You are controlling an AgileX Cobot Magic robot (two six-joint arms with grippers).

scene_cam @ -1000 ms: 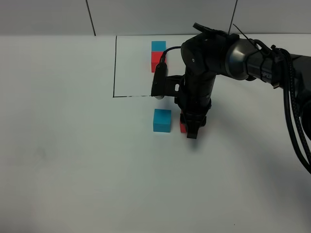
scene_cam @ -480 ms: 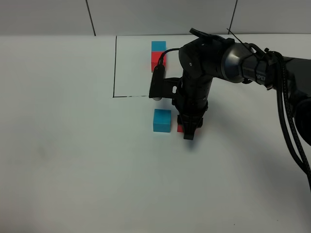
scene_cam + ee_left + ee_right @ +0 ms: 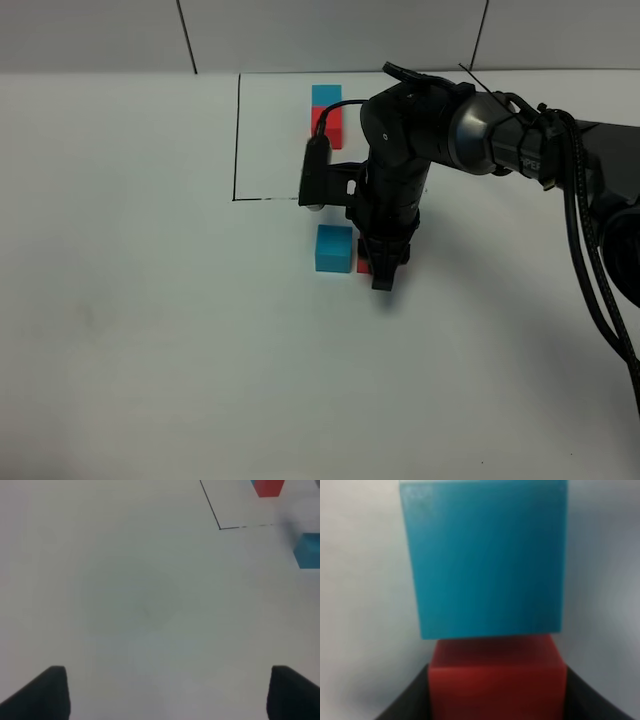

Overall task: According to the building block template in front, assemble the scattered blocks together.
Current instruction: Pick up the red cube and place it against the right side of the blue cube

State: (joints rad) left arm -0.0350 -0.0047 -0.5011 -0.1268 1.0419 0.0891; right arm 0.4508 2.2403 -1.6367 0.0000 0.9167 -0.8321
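Scattered blocks, 1 plain cyan-blue cube (image 3: 334,248) and 1 plain red cube (image 3: 362,265), lie side by side on the white tabletop (image 3: 150,330) near the centre of the high view. They are just below the bottom line of the thin black drawn outline (image 3: 237,140). The red cube is on the cyan-blue cube's right and is mostly hidden by the black right gripper (image 3: 381,278). In the right wrist view the gripper's 2 fingers (image 3: 402,707) are clamped on the red cube's sides, and no gap shows between the red and cyan faces. The template pair (image 3: 325,98), a cyan-blue cube joined to a red one, stands inside the outline at upper centre. The left gripper (image 3: 167,695) hangs over bare tabletop with its fingers wide apart.
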